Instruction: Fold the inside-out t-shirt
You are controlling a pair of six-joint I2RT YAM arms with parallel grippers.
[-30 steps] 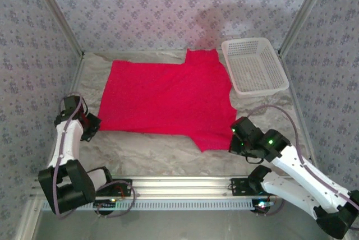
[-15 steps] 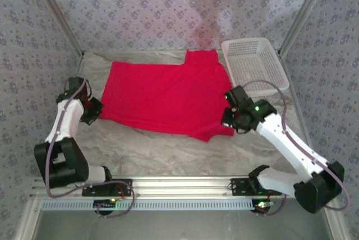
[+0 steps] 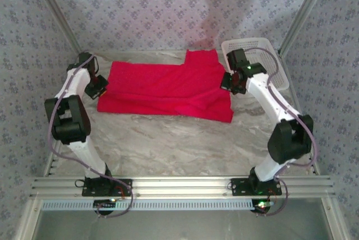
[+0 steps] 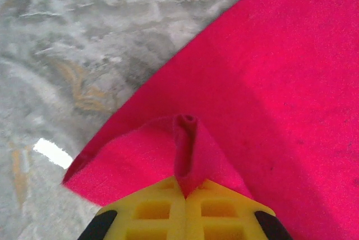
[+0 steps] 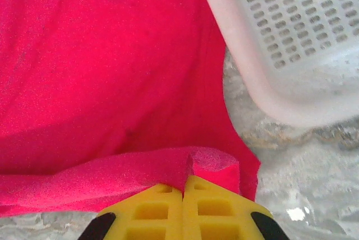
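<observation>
Left gripper (image 4: 184,188) clamped shut on a pinch of the red t-shirt (image 3: 162,86) at its left edge; right gripper (image 5: 183,183) likewise clamped on cloth at the right edge, beside the white basket (image 5: 263,77).

The t-shirt (image 3: 162,86) was soft red cloth, matt; the basket (image 3: 249,41) was smooth white plastic, faintly shiny; the table cover (image 3: 168,144) looked crinkled, with glossy glints; the fingers (image 4: 151,209) of the left gripper (image 4: 184,192) were matt yellow plastic; the rail (image 3: 179,184) was ridged metal.
</observation>
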